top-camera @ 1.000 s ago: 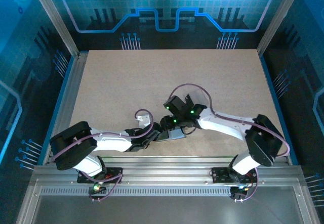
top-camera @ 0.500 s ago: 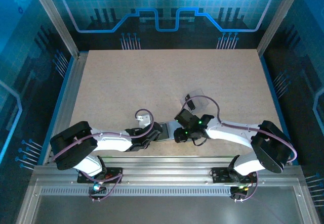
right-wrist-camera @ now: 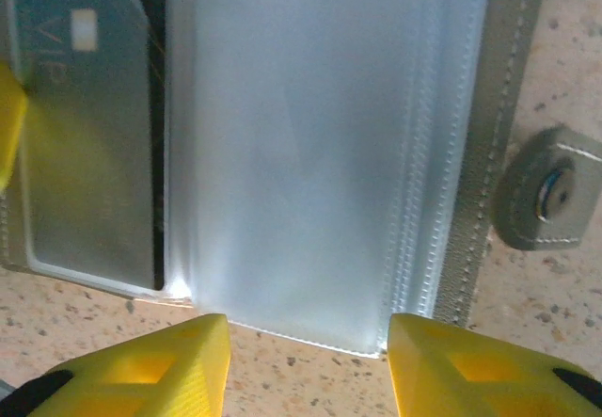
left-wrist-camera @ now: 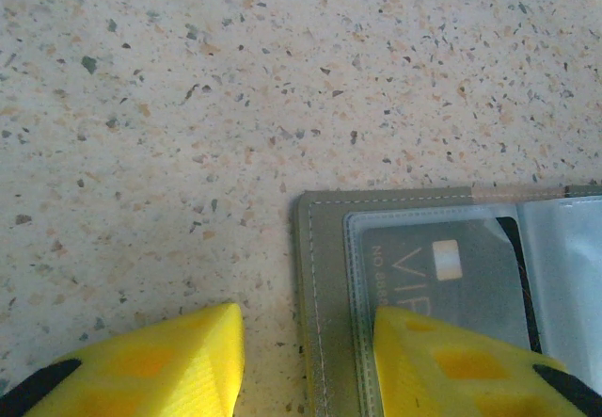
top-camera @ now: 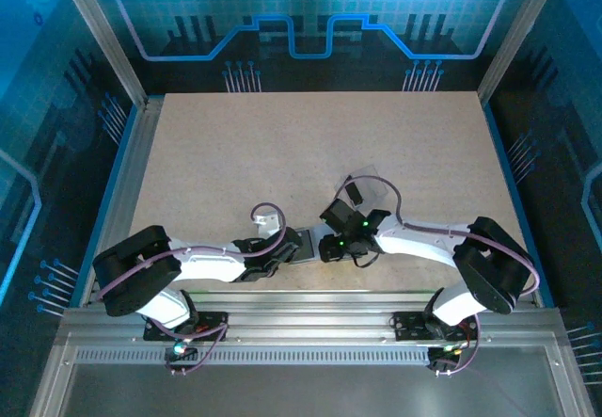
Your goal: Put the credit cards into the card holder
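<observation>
1. The card holder (right-wrist-camera: pixel 513 106) lies open and flat on the desk (left-wrist-camera: pixel 282 78), just ahead of the arm bases, with its clear sleeves facing up.
2. A black card (right-wrist-camera: pixel 89 125) sits inside the sleeve on the holder's left panel, chip and pale lettering showing through the plastic.
3. The middle sleeves of the holder are cloudy and look empty, though the glare makes that hard to tell.
4. A round snap tab (right-wrist-camera: pixel 550 191) sticks out from the holder's right edge and lies on the desk.
5. The left claw (left-wrist-camera: pixel 306 328) is at the holder's left edge with its jaws apart. One yellow finger is over the bare desk just outside the edge, and the other is over the left panel beside the black card. Nothing is clamped.
6. The right claw (right-wrist-camera: pixel 306 328) hangs over the holder's near edge, jaws apart to either side of the middle sleeve, gripping nothing.
7. Beyond the holder's far right corner stands a clear box (top-camera: pixel 372 184) with something dark in it.
</observation>
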`<state>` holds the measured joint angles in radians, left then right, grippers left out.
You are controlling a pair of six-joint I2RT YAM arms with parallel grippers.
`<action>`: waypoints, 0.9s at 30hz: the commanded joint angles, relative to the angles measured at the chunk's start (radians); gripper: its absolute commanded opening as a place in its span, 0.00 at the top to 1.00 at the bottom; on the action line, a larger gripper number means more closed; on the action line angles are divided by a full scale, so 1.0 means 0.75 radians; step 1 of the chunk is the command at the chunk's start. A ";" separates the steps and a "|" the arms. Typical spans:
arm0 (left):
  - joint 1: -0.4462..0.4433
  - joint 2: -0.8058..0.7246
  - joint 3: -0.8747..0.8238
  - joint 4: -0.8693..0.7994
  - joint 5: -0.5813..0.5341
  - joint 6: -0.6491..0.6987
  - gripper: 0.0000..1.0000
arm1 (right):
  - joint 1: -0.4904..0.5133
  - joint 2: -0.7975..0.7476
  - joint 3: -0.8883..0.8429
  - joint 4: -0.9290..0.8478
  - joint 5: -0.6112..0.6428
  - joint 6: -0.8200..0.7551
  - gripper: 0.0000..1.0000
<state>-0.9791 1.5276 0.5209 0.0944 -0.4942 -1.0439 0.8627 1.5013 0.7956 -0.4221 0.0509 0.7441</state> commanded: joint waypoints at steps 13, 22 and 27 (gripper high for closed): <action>-0.051 0.233 -0.067 0.071 0.657 -0.067 0.57 | -0.018 0.039 0.051 0.111 -0.140 -0.013 0.52; -0.046 0.193 -0.069 0.063 0.673 -0.073 0.57 | -0.018 0.082 0.051 0.248 -0.246 0.005 0.51; 0.037 0.140 -0.149 0.198 0.801 -0.108 0.57 | -0.008 0.107 0.066 0.306 -0.279 0.012 0.49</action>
<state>-0.9615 1.5135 0.5037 0.1211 -0.4648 -1.0458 0.8562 1.5597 0.8139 -0.2432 -0.1162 0.7444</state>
